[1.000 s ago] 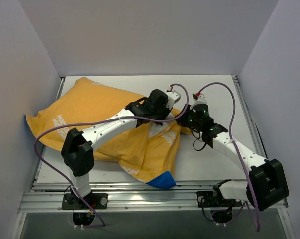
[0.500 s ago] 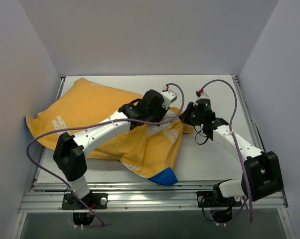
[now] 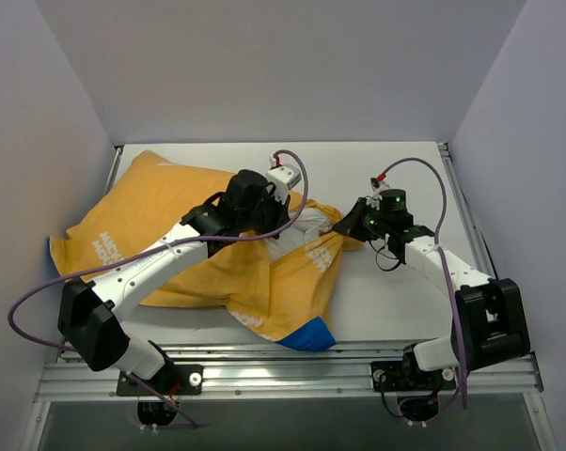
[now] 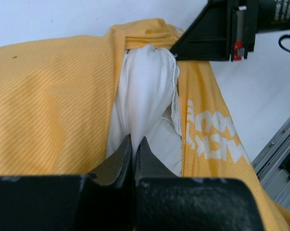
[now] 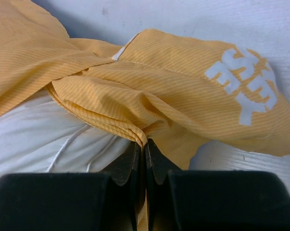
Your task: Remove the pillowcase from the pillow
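At mid-frame of the top view, the left gripper (image 4: 134,142) is pinching the exposed pillow (image 4: 145,96) corner and the right gripper (image 5: 144,145) is pinching the pillowcase (image 5: 174,72) hem; opposing pull is risking either thin fold slipping free.

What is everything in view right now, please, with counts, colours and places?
pillowcase: one, yellow-orange with white lettering, blue corner, covering the table's left and middle.
pillow: one, white, showing at the pillowcase opening.
table: one, white, under everything.
cables: two, purple, looping above the table.
left gripper: one, black, shut on the pillow.
right gripper: one, black, shut on the pillowcase edge.
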Robot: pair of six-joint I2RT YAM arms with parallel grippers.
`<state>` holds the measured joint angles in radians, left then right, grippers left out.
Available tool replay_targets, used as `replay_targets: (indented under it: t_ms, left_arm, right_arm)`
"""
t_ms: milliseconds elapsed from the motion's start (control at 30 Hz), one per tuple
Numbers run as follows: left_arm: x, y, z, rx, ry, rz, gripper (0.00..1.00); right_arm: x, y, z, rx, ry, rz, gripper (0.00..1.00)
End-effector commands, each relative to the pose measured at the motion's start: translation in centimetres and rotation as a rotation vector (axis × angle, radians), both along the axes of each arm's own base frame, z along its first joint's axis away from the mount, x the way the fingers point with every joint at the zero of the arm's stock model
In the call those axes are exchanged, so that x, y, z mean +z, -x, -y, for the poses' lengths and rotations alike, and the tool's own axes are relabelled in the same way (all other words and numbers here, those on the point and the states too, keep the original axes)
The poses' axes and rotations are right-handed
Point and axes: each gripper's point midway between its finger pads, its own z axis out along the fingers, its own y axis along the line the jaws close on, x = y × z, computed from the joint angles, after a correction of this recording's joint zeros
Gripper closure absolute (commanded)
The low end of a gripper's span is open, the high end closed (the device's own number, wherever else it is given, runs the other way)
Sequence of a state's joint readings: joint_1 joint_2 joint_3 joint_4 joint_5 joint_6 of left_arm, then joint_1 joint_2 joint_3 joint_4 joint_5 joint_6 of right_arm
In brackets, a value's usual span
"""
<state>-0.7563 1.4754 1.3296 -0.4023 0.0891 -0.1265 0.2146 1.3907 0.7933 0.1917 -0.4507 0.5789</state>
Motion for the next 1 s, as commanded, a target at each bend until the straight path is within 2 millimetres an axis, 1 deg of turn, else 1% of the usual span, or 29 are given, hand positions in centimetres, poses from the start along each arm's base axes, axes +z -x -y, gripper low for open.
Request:
replay_targets:
  t_ms: [0, 33, 67, 100, 133, 167, 200, 233, 267, 300, 333, 367, 400, 433, 467, 500, 533, 567, 600, 633, 667, 700, 733, 767, 800, 833, 867, 900, 967]
  left_arm:
    - [9.0, -4.9, -3.8, 0.265, 0.091, 0.178, 0.98]
    - [11.2, -5.9, -3.9, 0.292, 0.120, 0.214, 0.98]
    - [10.9, -6.9, -3.5, 0.302, 0.107, 0.215, 0.98]
    - [11.2, -7.4, -3.2, 0.304, 0.107, 0.221, 0.98]
    - [11.5, -7.4, -2.3, 0.276, 0.119, 0.218, 0.98]
    - [11.4, -8.0, -1.2, 0.256, 0.124, 0.210, 0.98]
    - [11.0, -8.0, -0.4, 0.235, 0.129, 0.197, 0.98]
    - [10.9, -7.8, 0.8, 0.202, 0.142, 0.192, 0.98]
    - [10.1, -8.2, 1.8, 0.188, 0.134, 0.180, 0.98]
    - [9.7, -8.2, 2.5, 0.176, 0.134, 0.176, 0.98]
    - [9.4, -8.1, 3.1, 0.162, 0.134, 0.173, 0.98]
    - [9.0, -7.7, 4.1, 0.134, 0.134, 0.165, 0.98]
    - [8.9, -7.3, 4.6, 0.117, 0.136, 0.163, 0.98]
    - [9.0, -7.0, 4.9, 0.099, 0.138, 0.168, 0.98]
    - [9.5, -6.2, 5.2, 0.072, 0.147, 0.174, 0.98]
    - [8.9, -5.9, 5.1, 0.064, 0.134, 0.175, 0.98]
    - [8.8, -5.2, 5.1, 0.041, 0.134, 0.169, 0.98]
    - [9.4, -4.4, 4.7, 0.029, 0.141, 0.177, 0.98]
    - [8.2, -3.9, 4.2, 0.026, 0.119, 0.161, 0.98]
    - [7.9, -3.5, 3.7, 0.025, 0.112, 0.159, 0.98]
    - [9.1, -2.6, 2.9, 0.024, 0.131, 0.177, 0.98]
    - [9.2, -2.1, 2.5, 0.022, 0.136, 0.181, 0.98]
    - [8.1, -1.5, 2.0, 0.017, 0.123, 0.168, 0.98]
    - [9.5, -0.5, 1.1, 0.012, 0.152, 0.193, 0.98]
    - [9.7, 0.2, 0.7, -0.003, 0.159, 0.200, 0.98]
    - [9.9, 1.3, 0.7, -0.056, 0.167, 0.206, 0.98]
    - [9.7, 2.6, 0.0, -0.087, 0.172, 0.208, 0.98]
    - [9.6, 3.4, -0.3, -0.111, 0.176, 0.202, 0.98]
    - [8.9, 5.2, -1.1, -0.161, 0.174, 0.172, 0.98]
  right_arm:
    - [-8.5, 0.8, 11.2, -0.353, 0.344, -0.182, 1.00]
    - [-8.7, 1.0, 11.7, -0.374, 0.370, -0.191, 1.00]
    - [-8.7, 1.3, 11.9, -0.376, 0.378, -0.207, 1.00]
    - [-7.6, 0.7, 11.8, -0.379, 0.370, -0.180, 1.00]
    - [-6.6, 0.4, 11.4, -0.364, 0.352, -0.161, 0.93]
    - [-5.5, 0.2, 11.1, -0.357, 0.340, -0.142, 0.90]
    - [-2.7, -0.7, 10.3, -0.346, 0.319, -0.069, 0.87]
    - [-1.0, -1.2, 9.8, -0.342, 0.311, -0.029, 0.82]
    - [-0.2, -0.7, 9.6, -0.335, 0.326, -0.034, 0.80]
    - [2.6, -1.4, 9.1, -0.336, 0.315, 0.025, 0.79]
    - [3.7, -1.3, 8.0, -0.311, 0.314, 0.046, 0.78]
    - [4.2, -1.1, 7.5, -0.298, 0.319, 0.052, 0.78]
    - [4.9, -1.1, 7.1, -0.293, 0.320, 0.070, 0.78]
    - [5.3, -1.1, 6.5, -0.280, 0.318, 0.080, 0.90]
    - [5.3, -1.1, 6.4, -0.277, 0.317, 0.079, 0.97]
    - [4.8, -1.1, 6.4, -0.274, 0.323, 0.068, 1.00]
    - [4.5, -1.2, 6.5, -0.273, 0.330, 0.062, 1.00]
    - [4.0, -1.2, 6.5, -0.269, 0.337, 0.052, 1.00]
    - [3.8, -1.2, 6.6, -0.268, 0.340, 0.053, 1.00]
    - [3.7, -1.3, 6.7, -0.270, 0.341, 0.054, 1.00]
    - [3.0, -1.2, 7.0, -0.275, 0.347, 0.042, 1.00]
    - [2.5, -1.2, 7.4, -0.283, 0.351, 0.032, 1.00]
    - [2.2, -1.3, 7.9, -0.294, 0.353, 0.029, 1.00]
    - [1.5, -1.2, 8.5, -0.305, 0.361, 0.015, 1.00]
    - [1.0, -1.5, 9.6, -0.331, 0.364, -0.001, 1.00]
    - [0.6, -1.7, 10.0, -0.334, 0.361, -0.005, 1.00]
    - [0.4, -1.8, 10.4, -0.343, 0.362, -0.013, 1.00]
    - [-0.2, -2.1, 10.9, -0.347, 0.369, -0.027, 1.00]
    - [-0.7, -2.4, 10.9, -0.333, 0.378, -0.042, 1.00]
